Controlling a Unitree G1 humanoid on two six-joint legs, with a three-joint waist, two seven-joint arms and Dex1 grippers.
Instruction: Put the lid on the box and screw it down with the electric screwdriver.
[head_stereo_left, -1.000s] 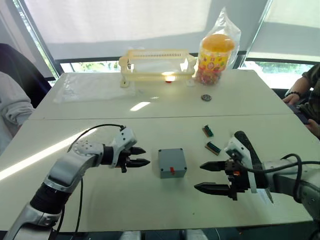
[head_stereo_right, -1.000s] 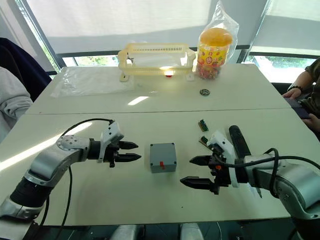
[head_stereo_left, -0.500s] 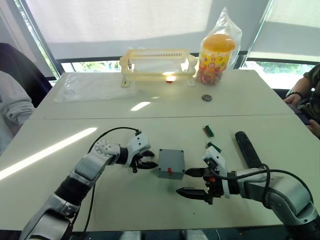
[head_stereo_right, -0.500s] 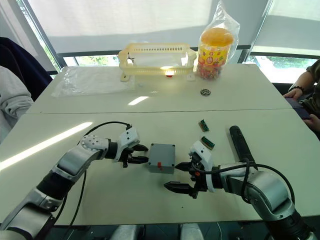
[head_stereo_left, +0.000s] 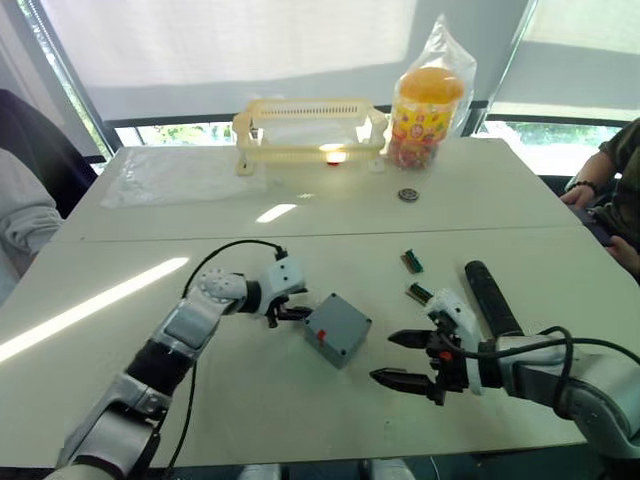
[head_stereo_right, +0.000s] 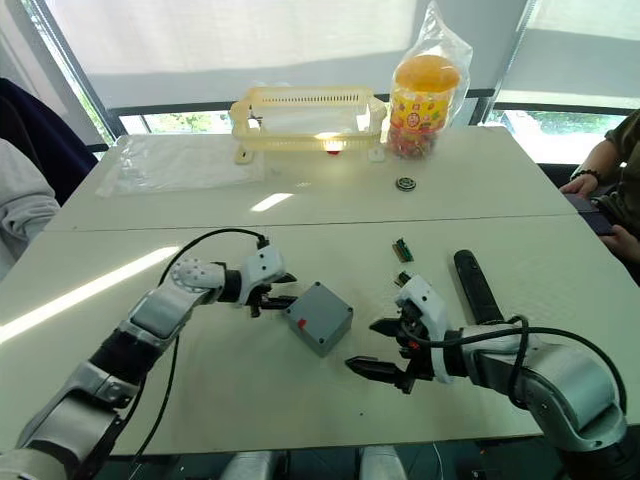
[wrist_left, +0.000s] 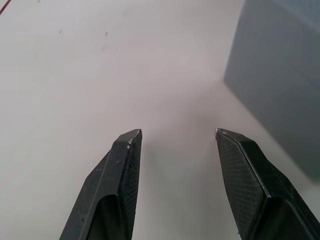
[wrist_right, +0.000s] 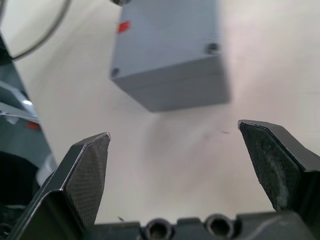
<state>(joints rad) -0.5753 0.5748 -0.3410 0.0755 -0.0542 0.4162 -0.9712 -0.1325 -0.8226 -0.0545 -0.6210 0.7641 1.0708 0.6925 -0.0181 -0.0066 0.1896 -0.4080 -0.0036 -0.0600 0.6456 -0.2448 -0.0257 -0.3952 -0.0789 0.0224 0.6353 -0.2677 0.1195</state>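
Observation:
The grey box (head_stereo_left: 337, 328) lies on the white table, turned corner-on, with a red mark on its near side. Its top face (wrist_right: 165, 55) is closed and flat with small screw holes at the corners; I cannot tell whether that face is the lid. My left gripper (head_stereo_left: 290, 312) is open, its fingertips at the box's left corner; the box (wrist_left: 280, 75) stands just beyond one finger, not between them. My right gripper (head_stereo_left: 405, 358) is open wide to the right of the box, pointing at it, with nothing held. The black electric screwdriver (head_stereo_left: 488, 297) lies on the table beyond my right arm.
Two small green parts (head_stereo_left: 412, 262) (head_stereo_left: 420, 293) lie near the screwdriver. At the back stand a yellow rack (head_stereo_left: 305, 128), a bagged jar of sweets (head_stereo_left: 430, 100), a clear plastic sheet (head_stereo_left: 165, 172) and a small round disc (head_stereo_left: 407, 195). A person's hand (head_stereo_left: 590, 190) rests at the right edge.
The box has turned about an eighth of a turn under the left gripper's push. The right gripper has drawn back a little to the right.

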